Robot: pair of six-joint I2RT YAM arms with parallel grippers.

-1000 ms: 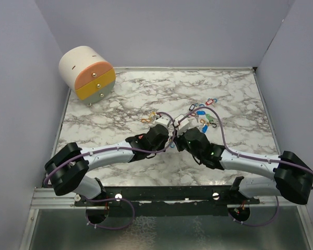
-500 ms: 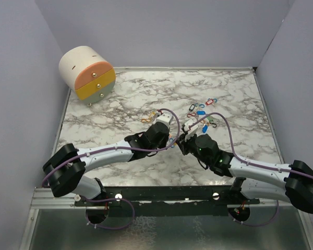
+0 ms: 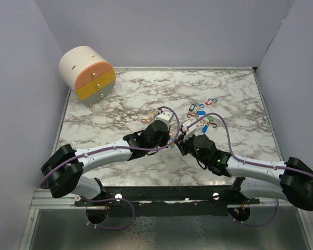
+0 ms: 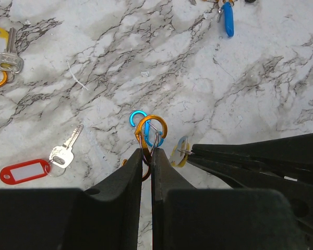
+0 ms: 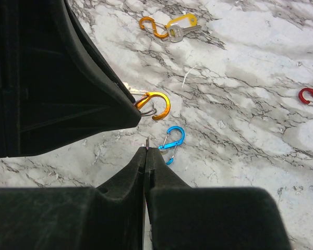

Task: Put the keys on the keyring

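My left gripper [image 4: 148, 151] is shut on an orange carabiner keyring [image 4: 150, 136], held above the marble; it also shows in the right wrist view [image 5: 156, 104]. My right gripper [image 5: 147, 150] is shut on a thin metal ring with a yellow tag [image 4: 179, 152], its tip close to the right of the orange carabiner. A blue carabiner [image 5: 173, 139] lies on the table under them. In the top view the left gripper [image 3: 168, 137] and right gripper [image 3: 181, 141] meet at the table's middle. Several more tagged keys [image 3: 201, 114] lie behind them.
A red-tagged key [image 4: 23, 171] with a silver key [image 4: 62, 153] lies left of my left gripper. A yellow-tagged key on an orange carabiner [image 5: 167, 26] lies farther off. A red carabiner [image 5: 310, 96] is at the right. A round drawer unit [image 3: 87, 73] stands back left.
The right arm has moved only a little. The left gripper has shifted slightly away. Both stay shut, tips close together.
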